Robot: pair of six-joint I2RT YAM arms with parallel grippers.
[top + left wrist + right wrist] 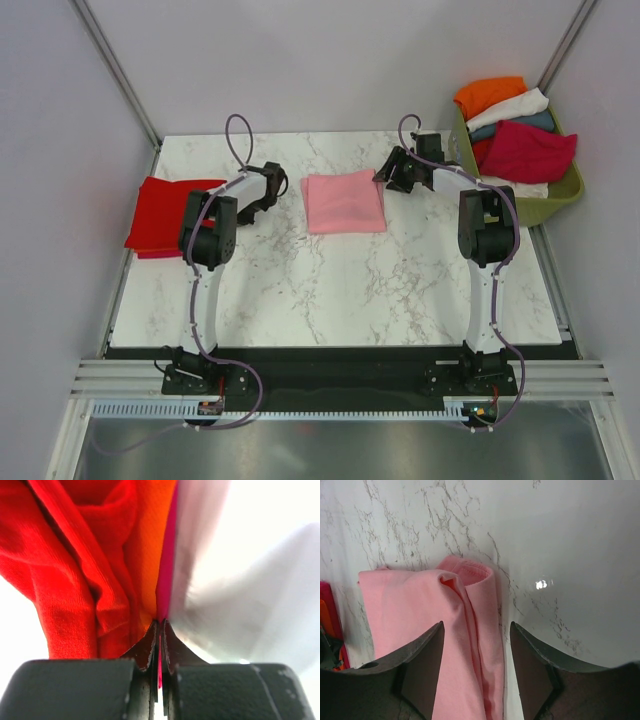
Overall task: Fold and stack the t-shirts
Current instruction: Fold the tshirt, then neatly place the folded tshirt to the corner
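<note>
A folded pale pink t-shirt [345, 202] [410, 615] lies mid-table. A folded red t-shirt [158, 215] [65, 580] lies at the left edge on other cloth. In the left wrist view its edge shows close up, with orange and magenta layers beside it. My left gripper [272, 188] [160, 622] is shut, tips against that cloth edge. A thin magenta sliver shows in the slit; I cannot tell if it is pinched. My right gripper [392, 178] [476, 625] is open and straddles the pink shirt's right edge.
An olive-green basket [555, 205] stands on the table's back right corner. It holds an orange t-shirt [490, 95], a white one [510, 108], and a crimson one [530, 150]. Grey walls close in both sides.
</note>
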